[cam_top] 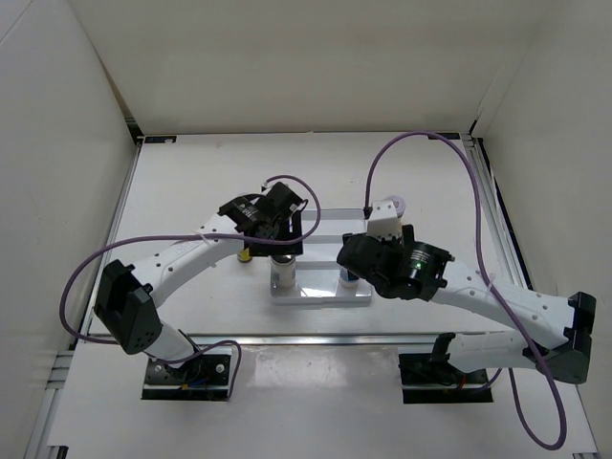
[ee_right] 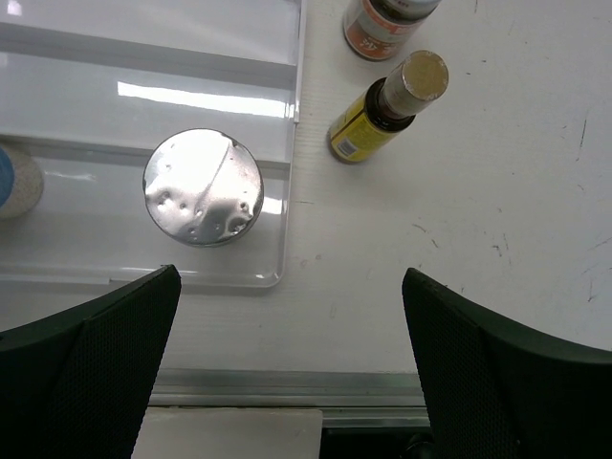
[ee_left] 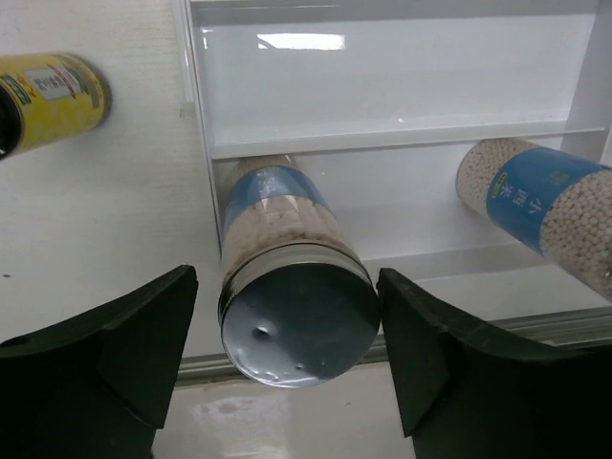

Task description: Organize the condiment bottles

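Your left hand (ee_left: 287, 277) hangs over the left end of the clear-white rectangular divided tray (ee_left: 382, 139). Its jaws are spread to either side of a white cylindrical bottle with a silver cap (ee_left: 292, 316) and are not closed on it. There is a clear gap at the left finger (ee_left: 105, 363). The right finger (ee_left: 469, 373) sits just beside the cap, and you cannot tell whether it touches.

That bottle stands upright in the tray's long compartment nearest the arm bases. A second white cylindrical bottle with a blue label (ee_left: 535, 206) stands in the same compartment, well apart to the right.

Your right hand (ee_right: 292, 277) is spread wide with nothing between its fingers. It hovers above the tray's near edge and the white tabletop (ee_right: 478, 239).

Outside the tray, just off its right end, a slim yellow bottle with a brown neck and pale cap (ee_right: 368, 129) stands on the tabletop. Next to it is a small bottle with an orange-red label (ee_right: 382, 24), cut off by the edge of the right wrist view.
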{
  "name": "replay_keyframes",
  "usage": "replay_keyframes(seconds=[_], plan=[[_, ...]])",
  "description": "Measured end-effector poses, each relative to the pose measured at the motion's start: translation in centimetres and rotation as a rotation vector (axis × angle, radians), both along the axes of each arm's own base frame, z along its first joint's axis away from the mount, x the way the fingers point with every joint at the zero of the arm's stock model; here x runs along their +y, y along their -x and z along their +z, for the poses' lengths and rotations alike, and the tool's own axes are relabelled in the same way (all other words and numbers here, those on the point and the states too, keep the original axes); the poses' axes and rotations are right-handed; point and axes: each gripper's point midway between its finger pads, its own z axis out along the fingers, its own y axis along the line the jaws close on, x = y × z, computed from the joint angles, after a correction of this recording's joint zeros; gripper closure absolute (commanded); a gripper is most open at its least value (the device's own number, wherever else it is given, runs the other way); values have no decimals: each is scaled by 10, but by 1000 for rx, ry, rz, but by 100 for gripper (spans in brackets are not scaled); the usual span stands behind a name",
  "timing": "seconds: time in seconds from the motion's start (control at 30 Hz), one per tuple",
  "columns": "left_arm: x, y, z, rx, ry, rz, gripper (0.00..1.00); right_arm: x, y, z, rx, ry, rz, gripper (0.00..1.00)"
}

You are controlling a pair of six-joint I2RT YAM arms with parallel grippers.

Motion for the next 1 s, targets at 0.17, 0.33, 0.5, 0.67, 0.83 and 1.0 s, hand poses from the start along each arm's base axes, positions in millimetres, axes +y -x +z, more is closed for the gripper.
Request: replay_keyframes(seconds=[0.17,0.33,0.5,0.67,0.83,1.0], plan=[[-1,2,-1,8,3,-5,0,1,0,-12,26,58,-4,0],[0,-3,18,-26,0,-12,0,1,0,-16,35,78,-6,0],[17,-19,77,-218,17,27,0,-1,-2,-15,27,84,-15,0],[76,-18,149,-471,17,122,0,-12,-7,-13,22,99,-49,0],[147,-27,160,-576,-116,265,0,-39,-22,-7,29,76,-149,0],[192,-38,101,-459,-315,338,0,-80,-42,1,63,17,-269,0]])
